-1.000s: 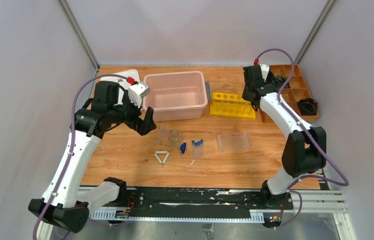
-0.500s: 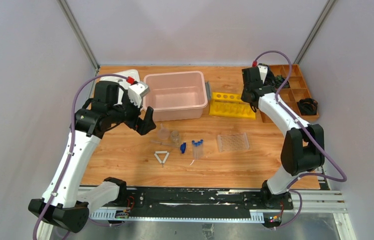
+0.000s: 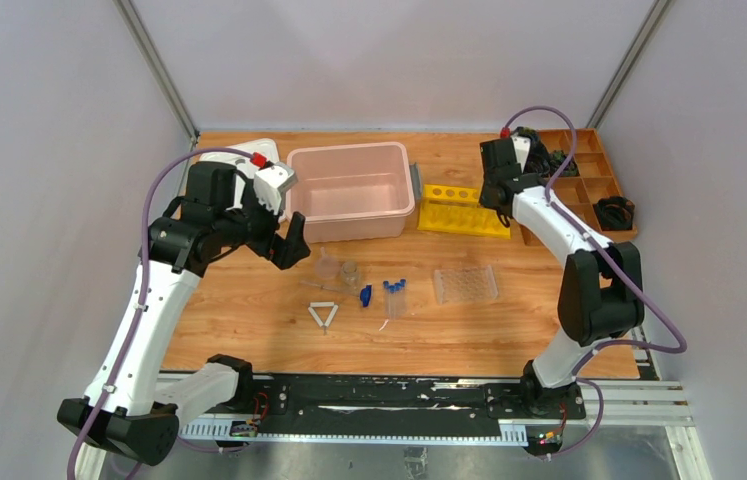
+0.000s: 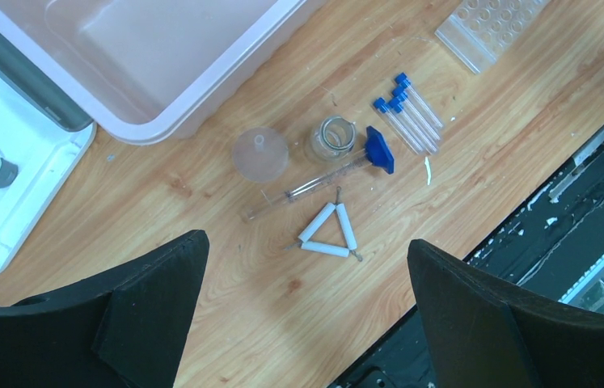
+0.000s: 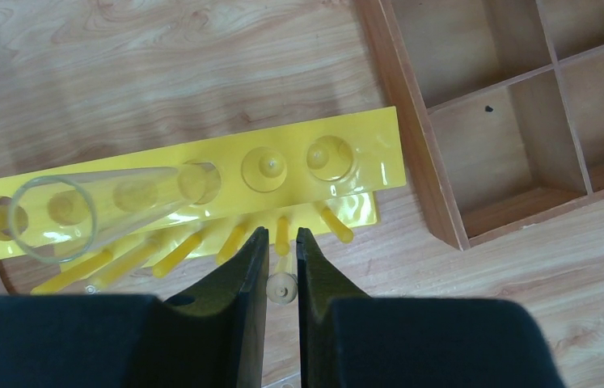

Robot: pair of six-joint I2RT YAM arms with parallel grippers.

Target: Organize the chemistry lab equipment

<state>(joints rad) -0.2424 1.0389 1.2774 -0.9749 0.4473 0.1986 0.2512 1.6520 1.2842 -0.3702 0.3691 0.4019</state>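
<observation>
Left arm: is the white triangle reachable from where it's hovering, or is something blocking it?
Probably yes. The left gripper is open above the white triangle, which lies flat on bare wood. The blue-capped rod lies close beside it, so descend carefully.

Bare wood around white triangle frame (image 4: 327, 232); glass rod (image 4: 306, 187) just beside.

Funnel (image 4: 259, 153) beside beaker (image 4: 332, 136), triangle frame (image 4: 327, 233) nearer

wood-grain table (image 4: 201, 267); glossy yellow plastic rack (image 5: 201, 174); translucent pink plastic bin (image 4: 161, 56); clear glass test tube (image 5: 96, 206); matt wooden organizer (image 5: 525, 113).
</observation>
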